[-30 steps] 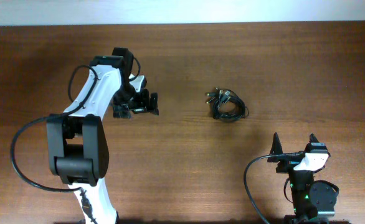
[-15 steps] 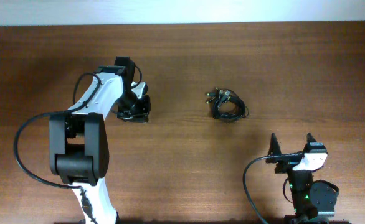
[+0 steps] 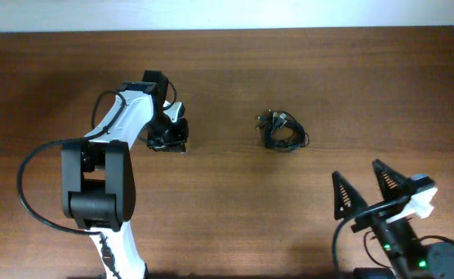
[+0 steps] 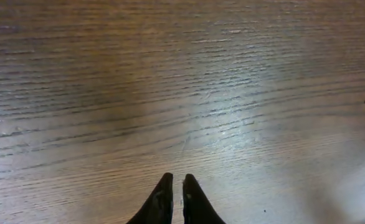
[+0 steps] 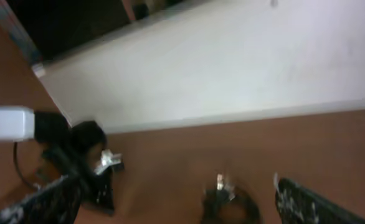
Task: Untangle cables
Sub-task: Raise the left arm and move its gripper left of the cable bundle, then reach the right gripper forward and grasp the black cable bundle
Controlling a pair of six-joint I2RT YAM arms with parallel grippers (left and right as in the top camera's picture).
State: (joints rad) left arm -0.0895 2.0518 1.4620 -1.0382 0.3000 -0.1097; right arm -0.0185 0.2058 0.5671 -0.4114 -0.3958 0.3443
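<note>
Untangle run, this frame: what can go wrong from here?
1. The left gripper is shut over bare table, well aside from the cables; it must reopen before any grasp, or it would likely just push the bundle.
2. The cables sit in one tight clump; a pinch by the open right gripper may lift the whole knot rather than one strand.

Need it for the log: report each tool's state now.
Left tool: closed, holding nothing.
Right tool: open, holding nothing.
</note>
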